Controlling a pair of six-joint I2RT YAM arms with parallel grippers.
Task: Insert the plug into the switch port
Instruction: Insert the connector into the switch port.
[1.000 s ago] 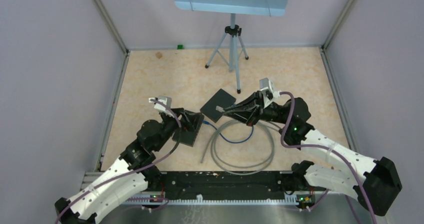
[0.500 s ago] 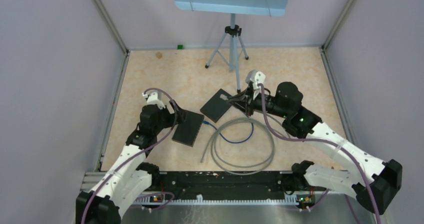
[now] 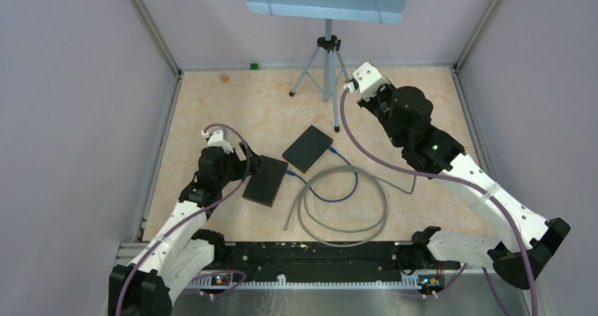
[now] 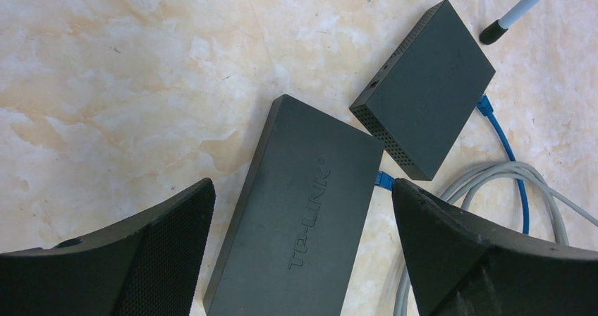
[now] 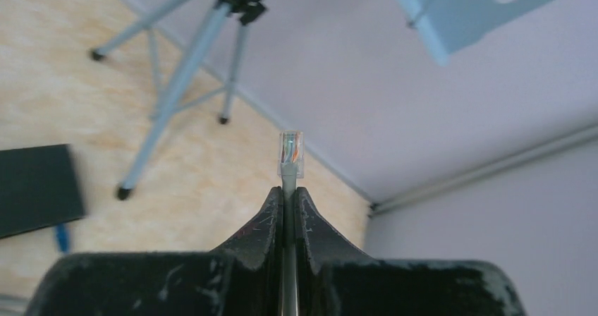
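Since a second ago my right arm has swung up and away from the small black box (image 3: 307, 149) toward the rear of the tabletop (image 3: 226, 118), beside the tripod (image 3: 326, 69). The left arm came down early on and has held its place since.

The plug (image 5: 290, 155) is in the air, sticking out just past the tips of the right gripper (image 5: 290, 192) and aimed at the back corner of the enclosure, well apart from the switch (image 3: 265, 180). I cannot pick the plug out in the overhead view. That gripper is pinched together on the gray cable (image 3: 338, 210) just behind the plug, with the rest of the cable coiled on the tabletop.

The switch lies flat with a blue plug (image 4: 383, 180) already seated in its right-hand side, so I take the ports to face that way. The left gripper (image 4: 303, 186) hangs over it with fingers spread as wide as they go, one on each side, holding nothing. I cannot tell whether it touches the case.

I judge this to be the carry step, with insertion not yet begun. Next I would turn the right wrist round, bring the plug low to the port face, square it to a free port, and have the left gripper steady the switch.
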